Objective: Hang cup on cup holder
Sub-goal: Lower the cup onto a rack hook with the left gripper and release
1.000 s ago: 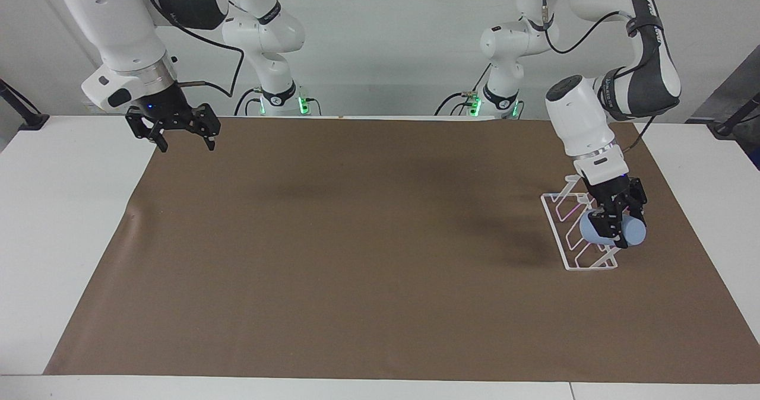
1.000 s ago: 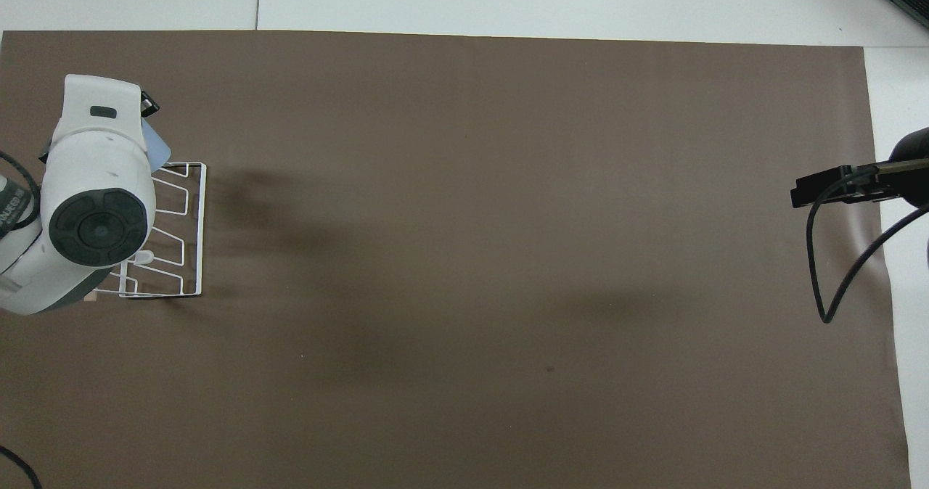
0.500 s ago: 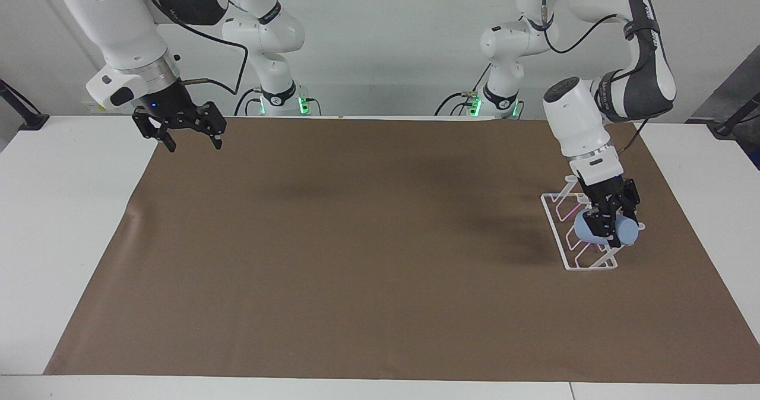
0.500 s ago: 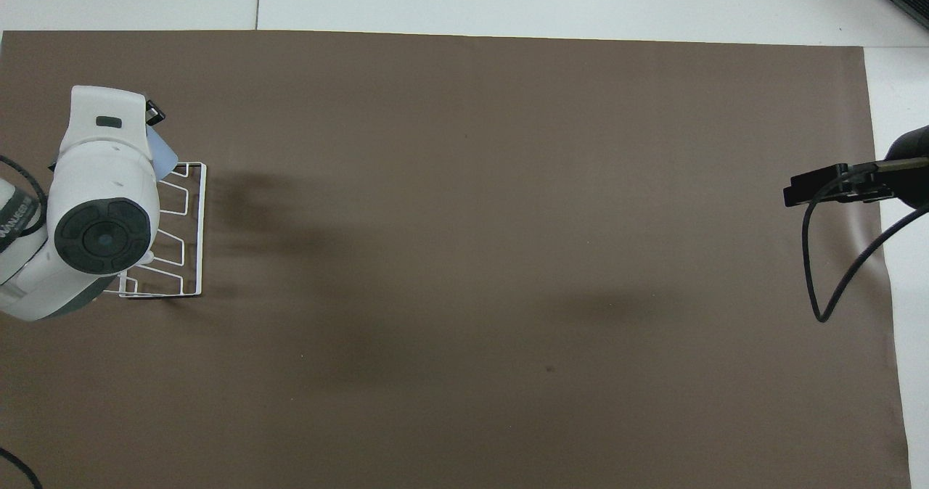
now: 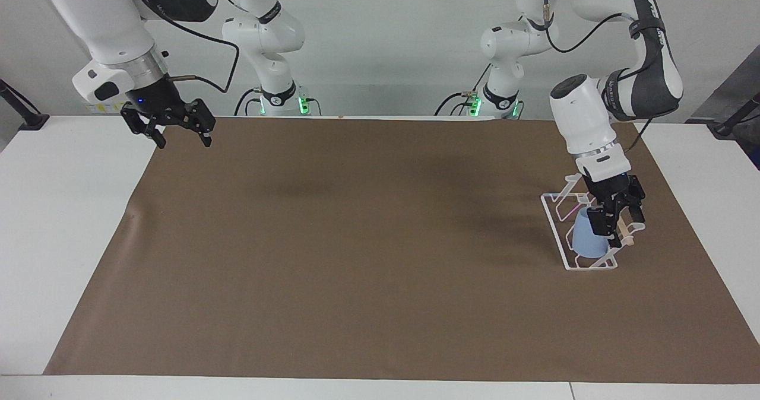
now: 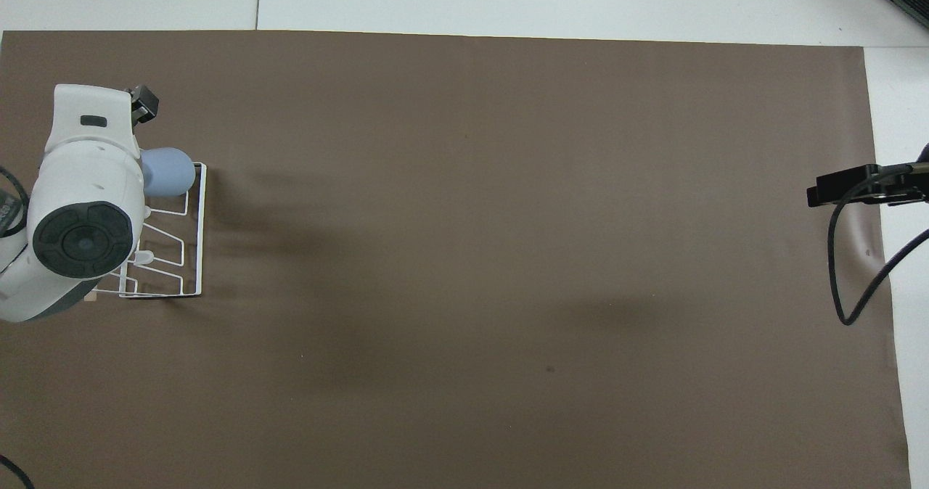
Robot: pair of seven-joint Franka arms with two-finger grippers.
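Note:
The light blue cup [image 5: 586,240] sits mouth-down over a prong of the white wire cup holder [image 5: 555,222], at the holder's end farther from the robots. It also shows in the overhead view [image 6: 168,172]. My left gripper [image 5: 617,227] is just above the holder, beside the cup's upturned base, with its fingers spread and nothing between them. In the overhead view the left wrist covers most of the cup holder [image 6: 199,235], and one fingertip [image 6: 143,102] shows. My right gripper [image 5: 177,132] hangs open and empty over the mat's edge at the right arm's end.
A brown mat [image 5: 356,240] covers the table's middle, with white table [image 5: 59,210] at both ends. The cup holder's wooden dowel [image 5: 623,231] runs along its top under my left gripper. The right gripper's black body [image 6: 845,186] and cable show in the overhead view.
The cup lay sideways in my left gripper; now it hangs mouth-down on the prong and the fingers have spread. My right gripper drifted slightly toward its own end of the table.

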